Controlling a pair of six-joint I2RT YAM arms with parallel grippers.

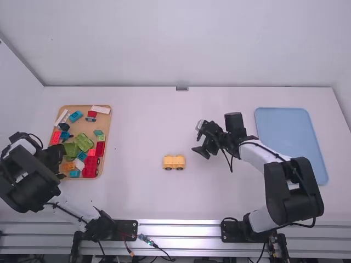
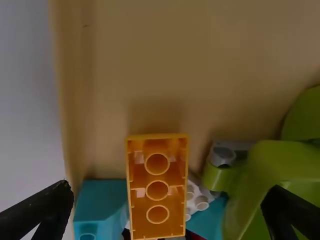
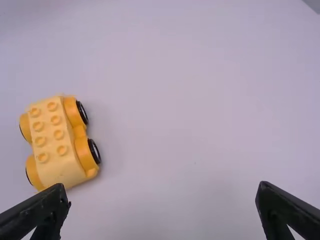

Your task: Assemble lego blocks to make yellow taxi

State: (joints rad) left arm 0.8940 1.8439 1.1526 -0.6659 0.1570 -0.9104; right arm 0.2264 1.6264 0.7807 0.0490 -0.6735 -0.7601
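My left gripper (image 1: 59, 159) is over the left edge of the tray of blocks. In the left wrist view, my left gripper (image 2: 167, 210) is open around an orange block (image 2: 157, 187) that lies with its hollow underside up, touching neither finger. The yellow wheeled car base (image 1: 174, 162) stands on the table near the middle, studs up. To its right, my right gripper (image 1: 202, 149) hangs above the table. In the right wrist view, the right gripper (image 3: 162, 200) is open and empty, and the car base (image 3: 56, 140) lies off to one side.
The wooden tray (image 1: 82, 106) holds several blocks. Beside the orange block are a teal block (image 2: 100, 207) and a green piece (image 2: 272, 175). A blue tray (image 1: 290, 139) lies at the right, past the right arm.
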